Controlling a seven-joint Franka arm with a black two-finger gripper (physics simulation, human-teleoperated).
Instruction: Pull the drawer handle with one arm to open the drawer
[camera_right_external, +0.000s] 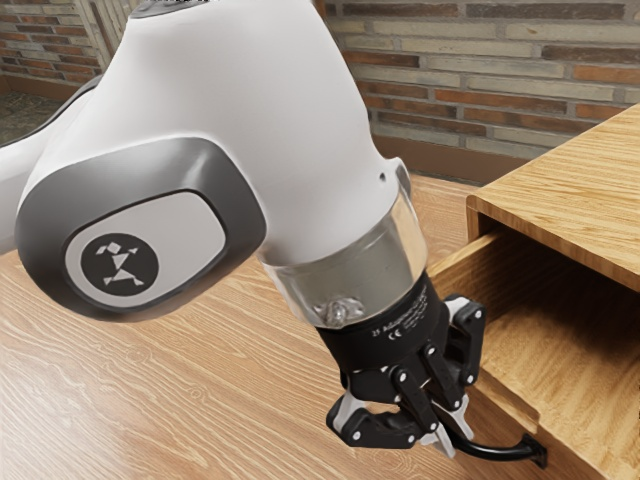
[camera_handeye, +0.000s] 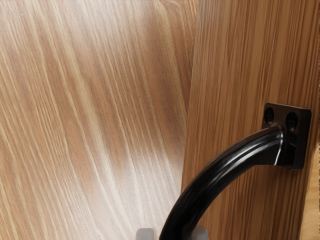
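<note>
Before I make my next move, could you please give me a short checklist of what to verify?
1. Gripper shut on the drawer handle, with a pad on each side of the bar: ok.
2. Mount plate sits flat against the drawer front: ok.
3. Drawer stands out from under the cabinet top, its inside showing: ok.
4. Drawer fully open: cannot tell.
5. Grip centred along the handle: cannot tell, since I see just one mount.
</note>
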